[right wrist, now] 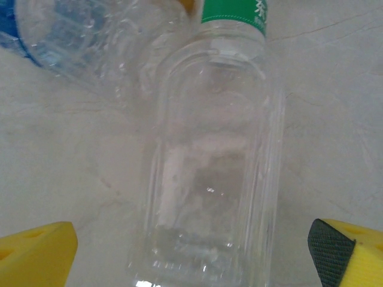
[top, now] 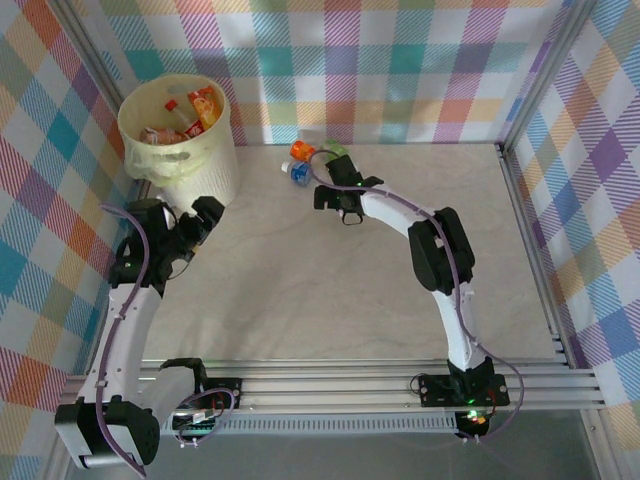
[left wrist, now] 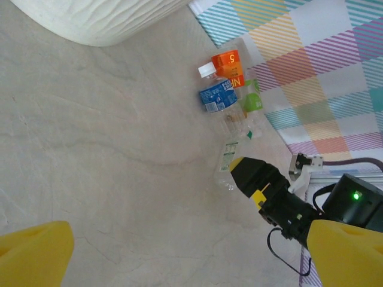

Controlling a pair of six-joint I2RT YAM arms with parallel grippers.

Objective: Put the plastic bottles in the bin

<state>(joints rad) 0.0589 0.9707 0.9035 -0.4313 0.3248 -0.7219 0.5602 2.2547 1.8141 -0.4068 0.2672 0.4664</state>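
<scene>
The cream bin (top: 190, 165) stands at the back left, with several bottles (top: 190, 112) inside it. On the table near the back wall lie an orange-labelled bottle (top: 300, 150), a blue-labelled bottle (top: 297, 172) and a green-labelled bottle (top: 334, 150). My right gripper (top: 330, 178) is open and low over a clear bottle (right wrist: 209, 167) that lies between its yellow fingers (right wrist: 36, 254) with a gap on each side. My left gripper (top: 200, 232) hangs open and empty beside the bin's base (left wrist: 102, 21). From there I see the bottle cluster (left wrist: 216, 95) and the right gripper (left wrist: 257, 179).
Checked walls close the table at the back and on both sides. An aluminium rail (top: 330, 385) runs along the near edge. Bare tabletop (top: 300, 290) spreads between the two arms.
</scene>
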